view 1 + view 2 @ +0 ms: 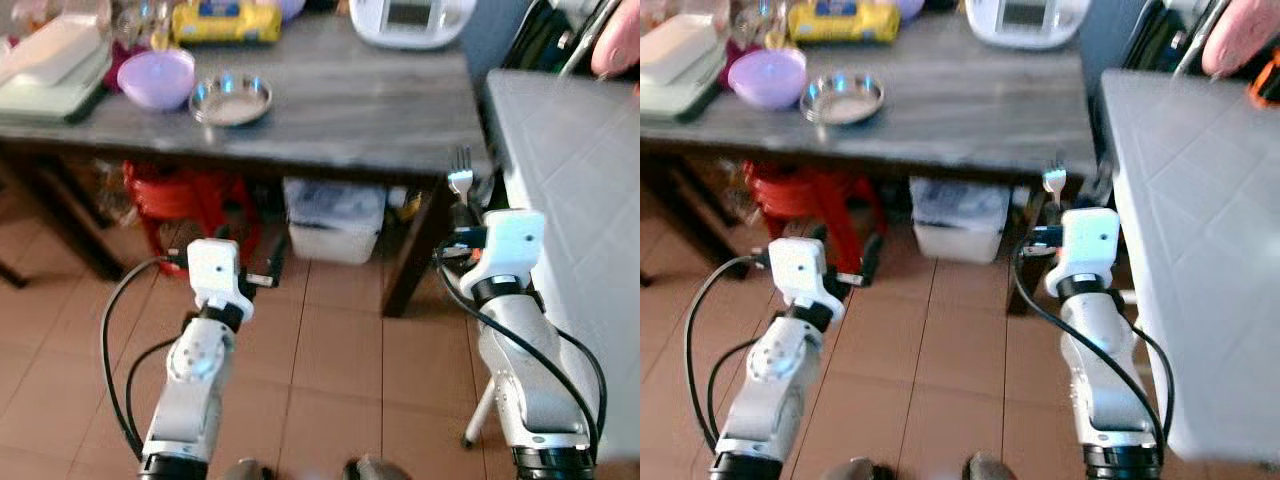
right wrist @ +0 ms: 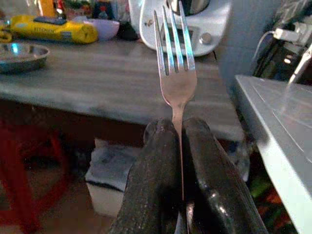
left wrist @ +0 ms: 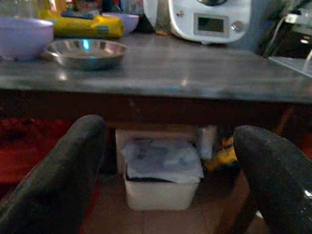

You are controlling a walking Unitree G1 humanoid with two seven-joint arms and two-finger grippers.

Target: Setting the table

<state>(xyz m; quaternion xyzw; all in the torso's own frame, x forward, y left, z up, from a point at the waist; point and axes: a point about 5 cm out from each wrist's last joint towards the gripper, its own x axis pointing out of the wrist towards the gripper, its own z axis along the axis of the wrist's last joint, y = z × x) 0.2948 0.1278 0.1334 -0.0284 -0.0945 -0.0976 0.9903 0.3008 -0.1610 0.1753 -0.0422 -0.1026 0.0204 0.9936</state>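
Steel tines are seen pointing upward from the right gripper point(image 2: 180, 141), whose two black fingers are pressed together on the handle of a fork point(image 2: 174, 73). The fork is held upright, its head well clear of the fingertips, and the dark wooden table point(image 1: 380, 110) lies ahead of and below the jaws. A metal dish point(image 1: 231, 98) and a lilac bowl point(image 1: 157, 78) are set on the table far off to the left of those jaws; a white appliance point(image 1: 412, 20) stands at the table's back edge, beyond the fork.

The left gripper point(image 3: 170, 161) is held low before the table edge with its fingers wide apart and nothing between them; a white storage box point(image 3: 162, 180) under the table is framed in the gap.

The step in hand is judged to be the carrying of the fork to the table, with placement not yet done. For the next move the right arm would need to be carried forward and leftward toward the dish, and the fork tilted flat before the jaws are parted. A grey counter point(image 1: 580, 200) close on the right would have to be avoided.
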